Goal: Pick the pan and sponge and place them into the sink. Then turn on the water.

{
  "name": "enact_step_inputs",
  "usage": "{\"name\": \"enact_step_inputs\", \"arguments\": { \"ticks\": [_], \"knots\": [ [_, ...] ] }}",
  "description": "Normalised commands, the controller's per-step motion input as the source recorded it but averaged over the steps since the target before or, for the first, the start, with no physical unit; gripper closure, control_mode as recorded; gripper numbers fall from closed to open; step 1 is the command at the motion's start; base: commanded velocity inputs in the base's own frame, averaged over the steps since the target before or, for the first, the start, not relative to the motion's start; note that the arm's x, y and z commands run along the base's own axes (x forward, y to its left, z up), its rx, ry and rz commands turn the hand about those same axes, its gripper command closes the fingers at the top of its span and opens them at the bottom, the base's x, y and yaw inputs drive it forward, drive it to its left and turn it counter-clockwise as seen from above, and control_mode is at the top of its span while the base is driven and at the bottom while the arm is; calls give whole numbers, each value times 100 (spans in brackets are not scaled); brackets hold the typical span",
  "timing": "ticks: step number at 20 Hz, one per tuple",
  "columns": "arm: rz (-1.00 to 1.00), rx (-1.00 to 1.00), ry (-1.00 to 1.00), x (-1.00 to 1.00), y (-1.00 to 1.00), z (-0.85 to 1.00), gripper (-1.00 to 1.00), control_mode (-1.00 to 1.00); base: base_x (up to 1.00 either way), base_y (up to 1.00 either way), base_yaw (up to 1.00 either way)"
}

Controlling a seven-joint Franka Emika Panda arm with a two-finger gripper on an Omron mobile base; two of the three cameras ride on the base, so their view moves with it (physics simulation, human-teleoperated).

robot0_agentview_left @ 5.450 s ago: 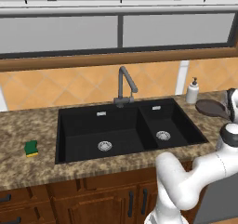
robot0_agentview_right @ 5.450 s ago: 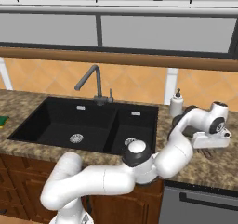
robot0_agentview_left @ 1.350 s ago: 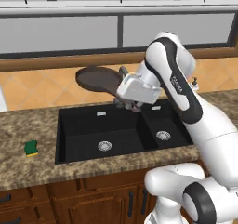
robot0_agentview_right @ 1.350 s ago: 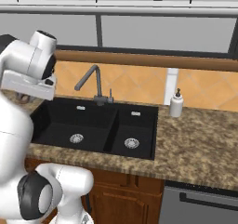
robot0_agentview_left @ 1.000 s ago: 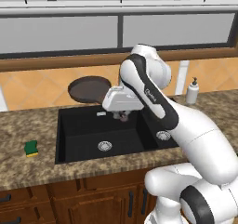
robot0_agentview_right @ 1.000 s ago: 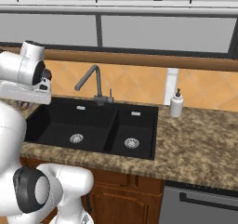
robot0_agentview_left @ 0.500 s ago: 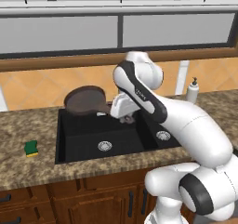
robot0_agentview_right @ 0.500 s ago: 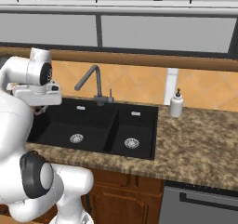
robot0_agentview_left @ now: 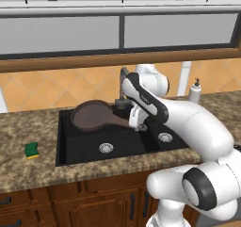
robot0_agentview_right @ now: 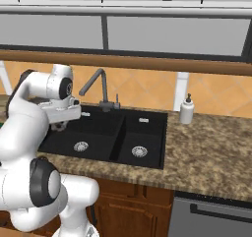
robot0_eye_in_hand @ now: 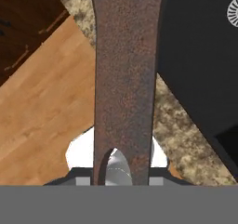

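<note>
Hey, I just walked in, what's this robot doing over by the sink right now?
The arm is holding the pan by its long handle, with the gripper shut on it, and the pan hangs tilted over the large left basin of the black sink. The sponge lies on the counter to the left of the sink, untouched. No water comes from the faucet.

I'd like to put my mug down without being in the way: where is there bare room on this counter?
The granite right of the sink, past the soap dispenser, looks bare. So does the left counter around the sponge. It is crowded over the sink's large basin, where the claw holds the pan beside the faucet.
</note>
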Motion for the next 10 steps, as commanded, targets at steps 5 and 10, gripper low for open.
{"name": "enact_step_inputs", "arguments": {
  "ticks": [5, 10],
  "knots": [
    [0, 0, -1, 45, 0, -47, 100, -100, 0, 0, 0],
    [0, -2, 0, 66, 0, -25, 100, -100, 0, 0, 0]
  ]
}}
